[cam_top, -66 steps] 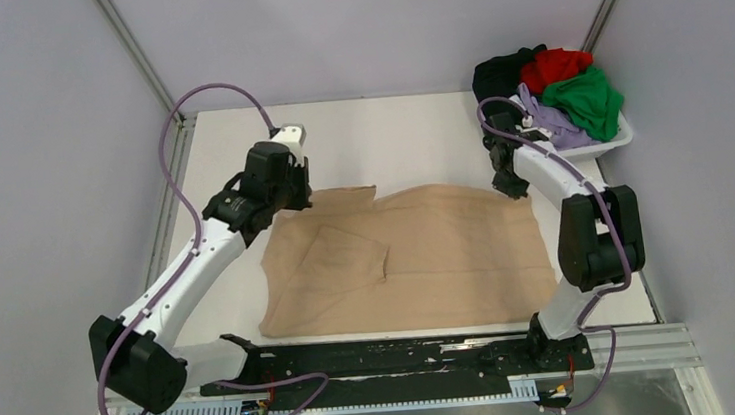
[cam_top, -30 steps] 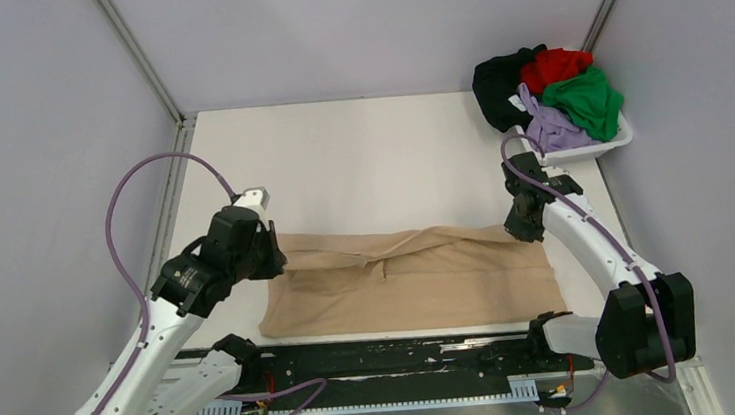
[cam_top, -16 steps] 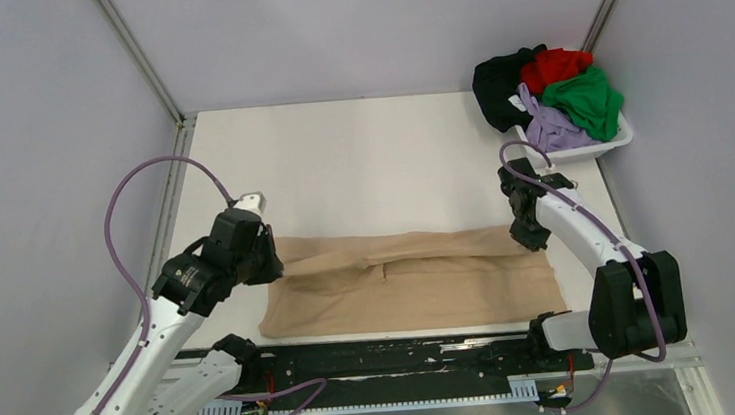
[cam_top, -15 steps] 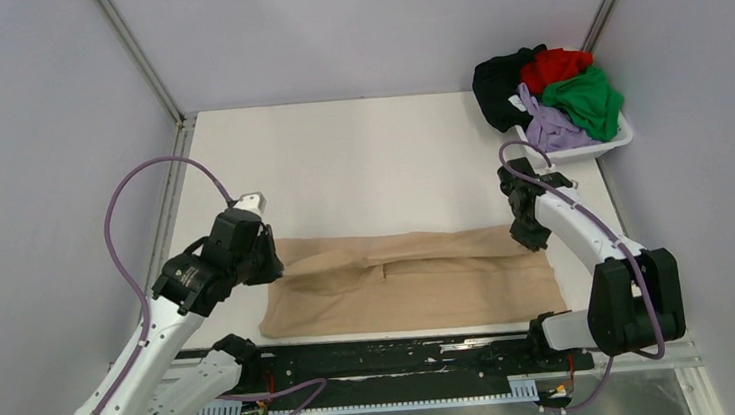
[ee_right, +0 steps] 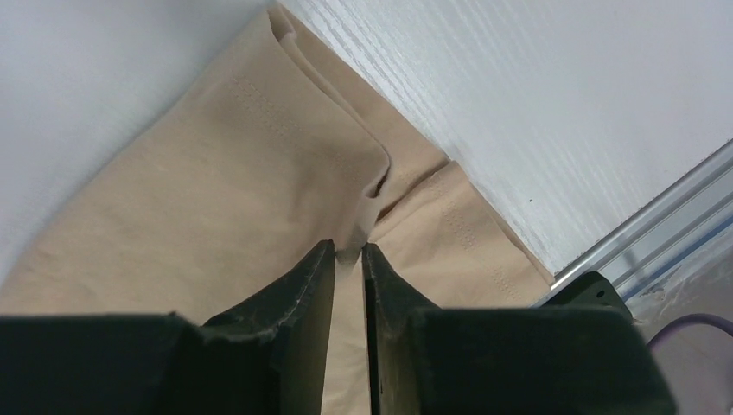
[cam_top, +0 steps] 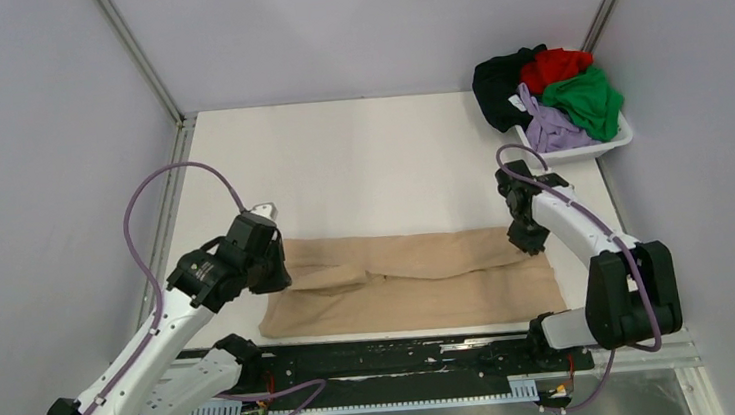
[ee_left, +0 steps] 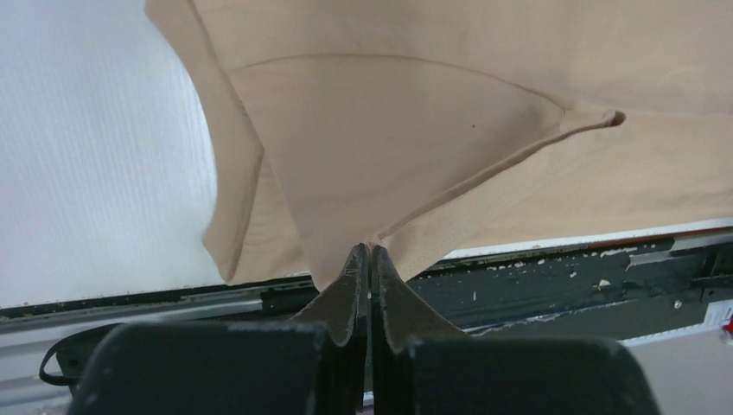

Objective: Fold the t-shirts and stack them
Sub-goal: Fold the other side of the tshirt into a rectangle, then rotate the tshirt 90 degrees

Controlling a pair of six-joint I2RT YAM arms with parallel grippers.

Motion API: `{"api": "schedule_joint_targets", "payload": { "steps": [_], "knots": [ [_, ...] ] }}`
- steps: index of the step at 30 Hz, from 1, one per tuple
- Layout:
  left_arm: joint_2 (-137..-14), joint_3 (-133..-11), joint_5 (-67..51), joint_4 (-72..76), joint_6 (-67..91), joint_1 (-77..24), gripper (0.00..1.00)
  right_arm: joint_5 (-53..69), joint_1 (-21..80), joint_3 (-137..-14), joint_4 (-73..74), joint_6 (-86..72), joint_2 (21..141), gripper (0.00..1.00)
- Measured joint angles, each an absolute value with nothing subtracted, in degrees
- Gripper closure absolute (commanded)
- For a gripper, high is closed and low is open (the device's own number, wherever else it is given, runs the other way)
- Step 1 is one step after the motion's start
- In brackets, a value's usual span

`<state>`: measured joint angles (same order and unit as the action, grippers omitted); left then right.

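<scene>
shirt: tan cloth t-shirt (cam_top: 410, 282), doubled over on white table (cam_top: 359, 158)
left gripper (ee_left: 370, 251): clamped tight on shirt edge
right gripper (ee_right: 348, 251): slightly open, letting go of cloth
top view: wrists hide both gripper tips

White basket (cam_top: 594, 150) far right, white table (cam_top: 370, 162), black rail (cam_top: 407, 360)

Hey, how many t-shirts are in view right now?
5. The tan shirt lies on the table; the black shirt, red shirt, green shirt and lavender shirt are heaped in the basket. More may be buried.
</scene>
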<state>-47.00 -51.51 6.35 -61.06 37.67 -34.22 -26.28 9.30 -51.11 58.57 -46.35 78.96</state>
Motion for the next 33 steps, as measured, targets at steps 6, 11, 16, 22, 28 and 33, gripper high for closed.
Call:
{"api": "schedule_joint_targets", "payload": {
  "steps": [6, 11, 16, 22, 28, 33],
  "knots": [
    [-48.8, -49.6, 5.0, -63.2, 41.1, -37.2, 0.65, -24.0, 9.3, -47.8, 58.9, -46.4, 76.0, 0.51],
    [-46.8, -49.6, 4.3, -67.2, 42.9, -37.9, 0.09, -24.3, 9.3, -47.9, 59.8, -47.3, 71.1, 0.15],
    [-43.1, -49.6, 2.2, -67.7, 43.1, -37.9, 0.0, -25.9, 9.3, -49.8, 60.1, -47.3, 65.8, 0.0],
    [-45.8, -49.5, -0.2, -60.1, 43.1, -37.9, 0.0, -21.9, 9.2, -49.9, 56.0, -44.1, 61.3, 0.0],
    [-57.2, -43.2, -1.5, -38.0, 48.1, -37.9, 0.0, -4.4, 9.2, -43.6, 42.3, -39.8, 59.0, 0.0],
    [-73.5, -38.7, -3.2, -24.3, 53.9, -37.8, 0.0, 2.8, 9.2, -41.9, 36.9, -37.9, 64.4, 0.0]
  ]
}}
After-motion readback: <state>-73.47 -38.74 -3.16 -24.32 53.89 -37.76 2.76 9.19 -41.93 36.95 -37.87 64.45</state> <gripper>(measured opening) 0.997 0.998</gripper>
